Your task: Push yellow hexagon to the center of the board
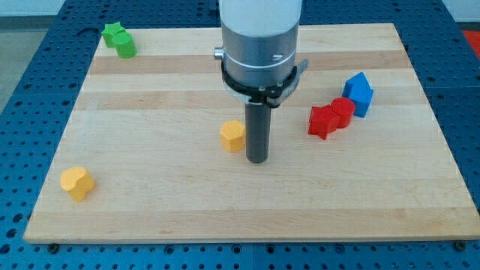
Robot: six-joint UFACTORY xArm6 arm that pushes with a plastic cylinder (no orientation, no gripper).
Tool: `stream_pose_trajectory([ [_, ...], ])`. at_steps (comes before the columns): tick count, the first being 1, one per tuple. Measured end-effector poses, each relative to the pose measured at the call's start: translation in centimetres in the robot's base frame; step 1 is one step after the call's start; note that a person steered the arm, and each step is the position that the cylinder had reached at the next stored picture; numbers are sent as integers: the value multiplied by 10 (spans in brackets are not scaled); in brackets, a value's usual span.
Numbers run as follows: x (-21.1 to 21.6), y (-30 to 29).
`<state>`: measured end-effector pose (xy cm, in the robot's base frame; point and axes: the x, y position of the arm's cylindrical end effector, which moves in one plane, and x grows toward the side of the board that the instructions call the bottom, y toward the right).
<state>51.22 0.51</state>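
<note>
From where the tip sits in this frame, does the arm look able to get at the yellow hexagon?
Probably yes. My tip stands just to the view's right of the yellow hexagon, nearly touching it, with nothing between them. The red blocks and the other yellow block lie well clear.

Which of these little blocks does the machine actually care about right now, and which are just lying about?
In the job:
- yellow hexagon, near the board's middle
- my tip, just to the hexagon's right

Lying about:
- yellow block
- two green blocks
- two red blocks
- two blue blocks
</note>
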Motion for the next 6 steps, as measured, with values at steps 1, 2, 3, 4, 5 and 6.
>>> stream_pose_trajectory([
  [1, 25, -43],
  [2, 23, -88],
  [3, 0, -90],
  [4, -19, -47],
  [5, -35, -1],
  [6, -42, 28],
])
